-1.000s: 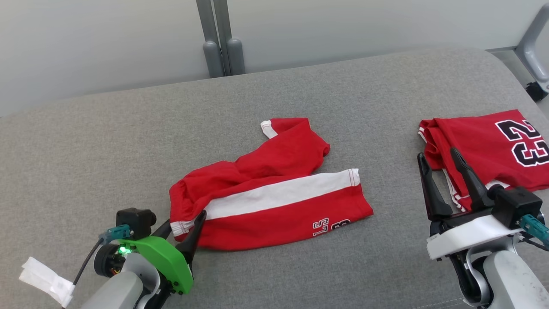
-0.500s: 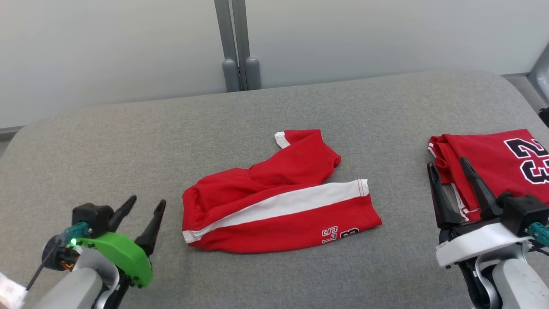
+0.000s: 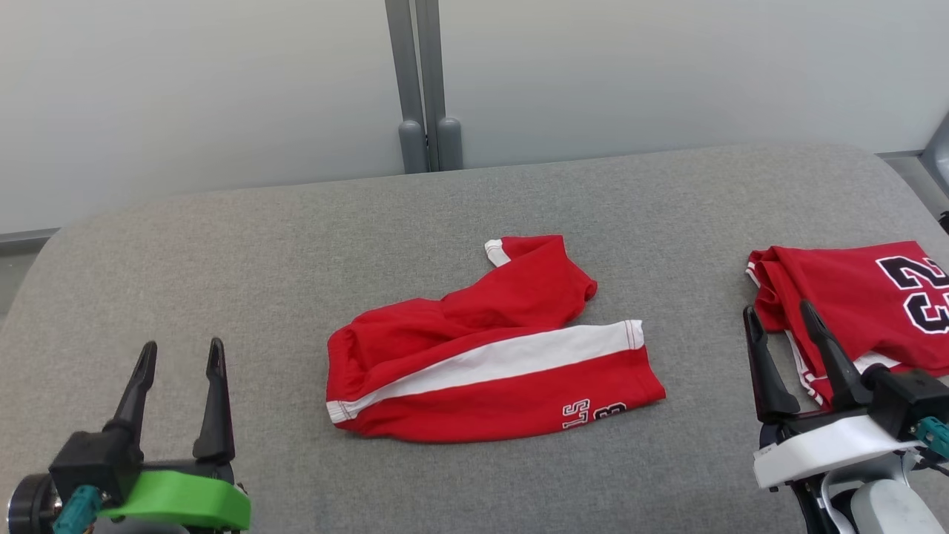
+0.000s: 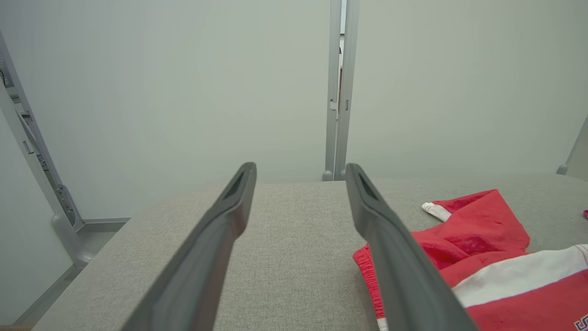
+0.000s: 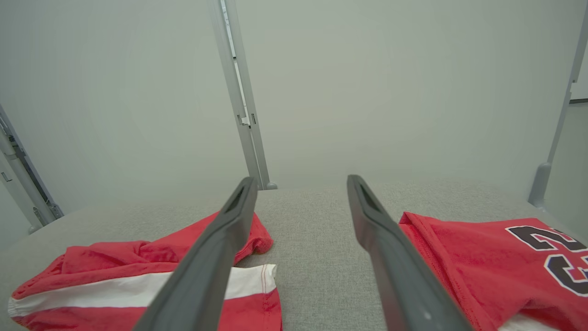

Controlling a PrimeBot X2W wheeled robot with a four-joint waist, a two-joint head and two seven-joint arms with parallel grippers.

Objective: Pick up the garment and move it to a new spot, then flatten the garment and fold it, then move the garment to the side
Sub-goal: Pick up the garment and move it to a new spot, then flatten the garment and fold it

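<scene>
Change: your left pincer [image 3: 183, 343] has drawn back from the shorts [image 3: 489, 371], fingers spread.
Shorts: crumpled mid-worktop [image 3: 296, 245], white stripe up.
Left pincer: empty, at 8 o'clock from the shorts, well apart.
Right pincer [image 3: 779, 307]: spread wide, empty, at 3 o'clock from the shorts, by the jersey [image 3: 852, 297].

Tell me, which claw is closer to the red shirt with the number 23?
Right. The right gripper hovers at the left edge of the numbered shirt; the left gripper is far off at the other side, beyond the red shorts.
</scene>
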